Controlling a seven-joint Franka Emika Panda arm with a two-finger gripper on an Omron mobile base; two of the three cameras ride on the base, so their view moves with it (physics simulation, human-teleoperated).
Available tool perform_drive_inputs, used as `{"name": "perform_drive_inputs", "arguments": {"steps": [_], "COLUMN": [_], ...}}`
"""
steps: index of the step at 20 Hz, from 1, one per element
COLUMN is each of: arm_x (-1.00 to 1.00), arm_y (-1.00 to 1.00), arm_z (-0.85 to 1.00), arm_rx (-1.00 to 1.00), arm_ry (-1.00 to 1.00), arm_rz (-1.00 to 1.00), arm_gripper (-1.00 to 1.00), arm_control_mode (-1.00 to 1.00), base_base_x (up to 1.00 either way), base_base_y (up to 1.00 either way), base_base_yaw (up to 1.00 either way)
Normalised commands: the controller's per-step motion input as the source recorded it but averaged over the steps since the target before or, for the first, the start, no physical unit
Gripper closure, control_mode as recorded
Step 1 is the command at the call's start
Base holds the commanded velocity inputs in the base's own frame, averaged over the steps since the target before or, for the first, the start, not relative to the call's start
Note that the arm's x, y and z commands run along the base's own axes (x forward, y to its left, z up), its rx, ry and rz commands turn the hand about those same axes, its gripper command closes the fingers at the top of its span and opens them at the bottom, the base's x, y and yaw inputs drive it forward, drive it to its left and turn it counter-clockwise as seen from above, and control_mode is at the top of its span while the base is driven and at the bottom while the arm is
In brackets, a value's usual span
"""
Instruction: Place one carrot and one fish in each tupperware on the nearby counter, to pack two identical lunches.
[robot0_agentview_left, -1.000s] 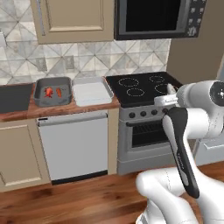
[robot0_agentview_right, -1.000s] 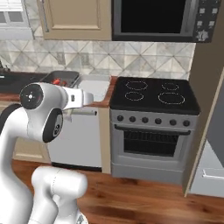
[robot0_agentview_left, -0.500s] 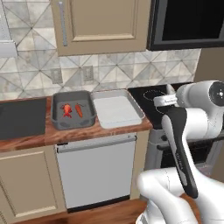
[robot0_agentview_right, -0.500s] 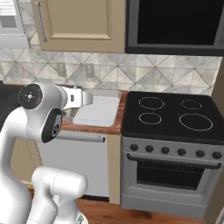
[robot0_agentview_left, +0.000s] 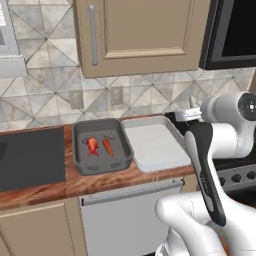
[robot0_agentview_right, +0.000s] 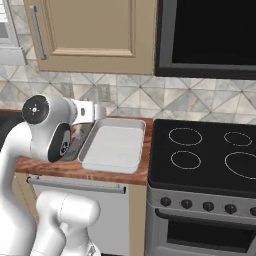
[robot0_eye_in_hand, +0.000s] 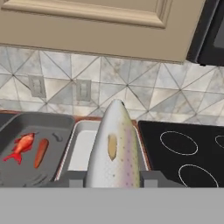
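The jaws are clamped on a slim silver-grey fish (robot0_eye_in_hand: 114, 146), which juts forward from the hand, above and short of the reddish-brown wood counter (robot0_agentview_left: 95, 179). There the dark grey tray (robot0_agentview_left: 81, 142) holds a finned red fish (robot0_agentview_left: 92, 145) and a red-orange carrot (robot0_agentview_left: 108, 145); the light grey-white tray (robot0_agentview_left: 155, 146) just beside it lies bare. The silver fish looks smooth, tapered and probably slippery, so a hold across its thick mid-body seems safest.

A black stovetop (robot0_agentview_right: 210, 155) with ring burners sits on the oven (robot0_agentview_right: 200, 220). Behind it runs a grey triangle-patterned tile wall (robot0_agentview_right: 200, 102). A beige upper cabinet (robot0_agentview_left: 140, 35) hangs up and left of the stovetop, a dark microwave (robot0_agentview_right: 207, 35) directly above.
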Motion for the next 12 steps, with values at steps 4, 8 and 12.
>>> {"name": "perform_drive_inputs", "arguments": {"steps": [4,8,12], "arm_x": [0.0,0.13,0.38], "arm_y": [0.0,0.03,0.12], "arm_z": [0.0,-0.16,-0.83], "arm_rx": [0.0,-0.02,-0.09], "arm_ry": [0.0,0.0,0.02], "arm_rz": [0.0,-0.01,-0.01], "arm_gripper": [1.0,1.0,1.0], "arm_control_mode": [1.0,-1.0,-1.0], "base_base_x": [0.53,0.45,0.0], "base_base_y": [0.26,0.11,0.0], "base_base_yaw": [-0.05,-0.03,0.0]}}
